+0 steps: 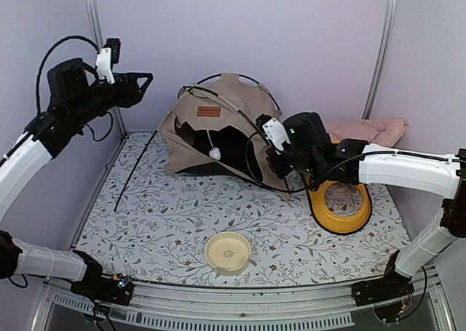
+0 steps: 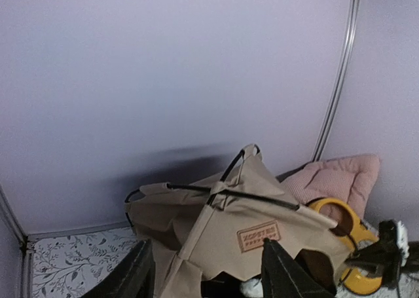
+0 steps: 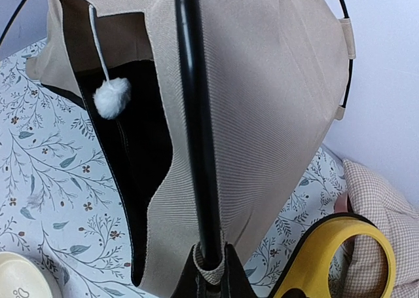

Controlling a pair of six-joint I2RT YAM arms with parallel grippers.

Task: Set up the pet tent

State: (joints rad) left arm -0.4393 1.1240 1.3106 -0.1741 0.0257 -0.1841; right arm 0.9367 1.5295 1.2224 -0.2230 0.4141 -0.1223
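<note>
**Item 1, pet tent** (image 1: 237,102): You find it at the back of the floral table cover (image 1: 167,214), near the middle and close to the rear wall. It is tan fabric, slumped and leaning, with its dark arched doorway facing the arms. The brown label patch (image 1: 209,111) sits above the doorway, and the white pompom (image 1: 215,153) hangs on its string in the opening.

**Item 2, right gripper** (image 1: 280,167): It sits at the tent's right hem. Your wrist view shows its fingers clenched on a black pole (image 3: 196,147), where the pole meets a small fabric loop at the hem.

**Item 3, left gripper** (image 1: 142,80): It is raised at the far left, well apart from the tent. Its fingers (image 2: 131,278) are spread and hold nothing.

**Item 4, loose thin pole** (image 1: 136,169): It slants from the tent's left side down to the cover.

**Item 5, yellow feeder tray** (image 1: 342,225): It is tilted, just beside the right gripper.

**Item 6, checked cushion** (image 1: 371,129): It lies in the back right corner, behind the tray.

**Item 7, cream bowl** (image 1: 215,247): It stands at the front centre, well apart from the tent.
</note>
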